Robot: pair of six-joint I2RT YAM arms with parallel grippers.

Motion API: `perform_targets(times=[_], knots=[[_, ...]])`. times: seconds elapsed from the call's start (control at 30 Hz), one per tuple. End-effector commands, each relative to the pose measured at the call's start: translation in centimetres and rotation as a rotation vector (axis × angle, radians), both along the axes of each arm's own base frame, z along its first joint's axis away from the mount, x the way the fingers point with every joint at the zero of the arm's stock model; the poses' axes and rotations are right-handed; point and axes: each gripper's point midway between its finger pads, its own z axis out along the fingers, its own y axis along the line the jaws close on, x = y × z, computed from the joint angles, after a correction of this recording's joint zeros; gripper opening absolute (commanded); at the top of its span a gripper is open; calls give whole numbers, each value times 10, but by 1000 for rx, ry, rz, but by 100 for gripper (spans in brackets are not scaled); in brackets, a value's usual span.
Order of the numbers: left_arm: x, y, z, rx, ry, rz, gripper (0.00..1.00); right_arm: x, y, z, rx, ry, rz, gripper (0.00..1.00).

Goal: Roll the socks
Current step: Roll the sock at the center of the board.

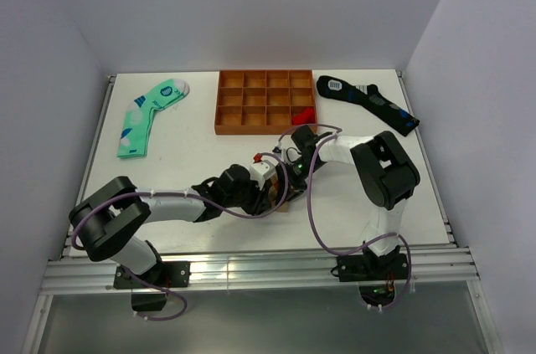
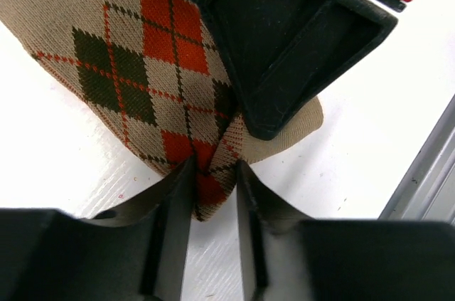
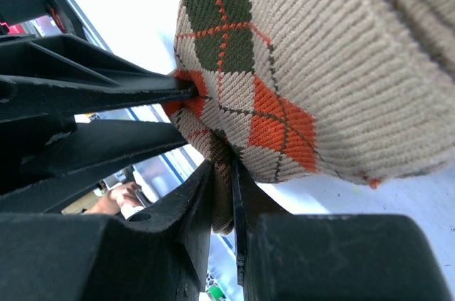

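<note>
The tan-brown argyle sock (image 2: 135,66) with orange-red and dark diamonds lies bunched on the white table between both grippers. In the left wrist view my left gripper (image 2: 213,169) is closing on a fold at the sock's near edge. The right gripper's black body (image 2: 298,38) presses over the sock just beyond. In the right wrist view my right gripper (image 3: 222,173) is shut on a thin pinch of the sock (image 3: 306,66), with the left gripper's fingers (image 3: 106,94) alongside. From above, both grippers (image 1: 272,182) meet near the table's front, and only a tan corner of the sock (image 1: 282,205) shows.
An orange compartment tray (image 1: 265,101) stands at the back centre with a red item (image 1: 303,115) in one cell. A mint-green sock (image 1: 149,115) lies back left and a black sock (image 1: 367,101) back right. The metal front rail (image 1: 251,269) runs close in front of the grippers.
</note>
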Motion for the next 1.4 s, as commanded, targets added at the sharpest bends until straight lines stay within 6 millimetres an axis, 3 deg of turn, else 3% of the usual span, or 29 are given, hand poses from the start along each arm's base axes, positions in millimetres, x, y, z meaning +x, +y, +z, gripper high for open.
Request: perform_targets(times=[0.0, 0.5, 0.87, 1.1, 1.37], knots=[[-5, -6, -3, -11, 56, -4, 33, 15, 6, 14, 37, -53, -7, 21], [-30, -22, -2, -88, 285, -96, 1, 19, -9, -2, -75, -118, -67, 25], [-36, -12, -10, -90, 464, -43, 0, 30, -9, 6, -38, -269, -154, 32], [-30, 1, -30, -105, 598, 27, 0, 33, -8, 20, 19, -391, -199, 37], [-29, -2, -32, -98, 668, 62, 0, 45, -10, 58, 136, -646, -295, 44]])
